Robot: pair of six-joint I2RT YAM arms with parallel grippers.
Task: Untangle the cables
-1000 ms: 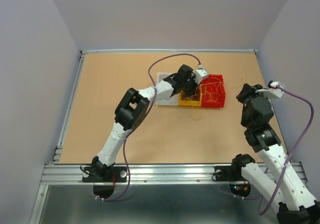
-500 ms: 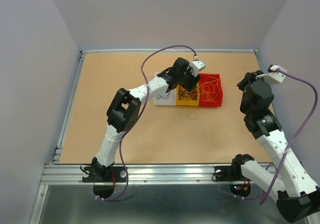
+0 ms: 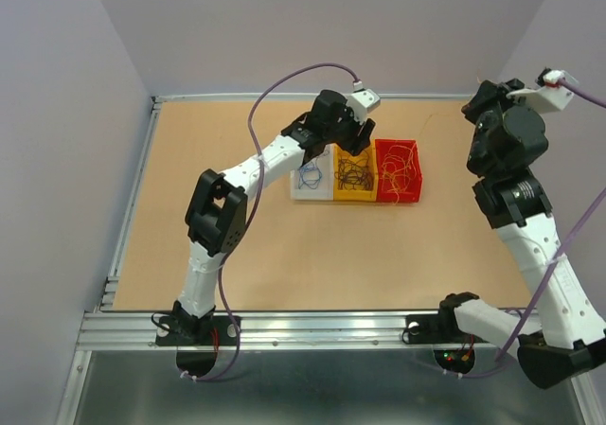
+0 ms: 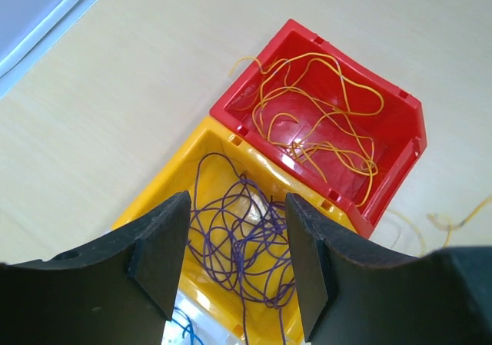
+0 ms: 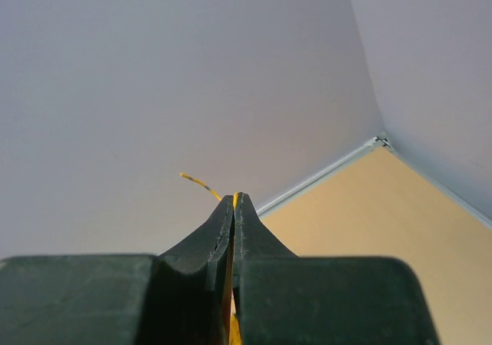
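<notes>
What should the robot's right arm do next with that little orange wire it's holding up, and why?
Probably carry it over the red bin and lower it there. The right fingers are pinched shut on one yellow-orange wire, up high, and the red bin already holds wires of that colour.
</notes>
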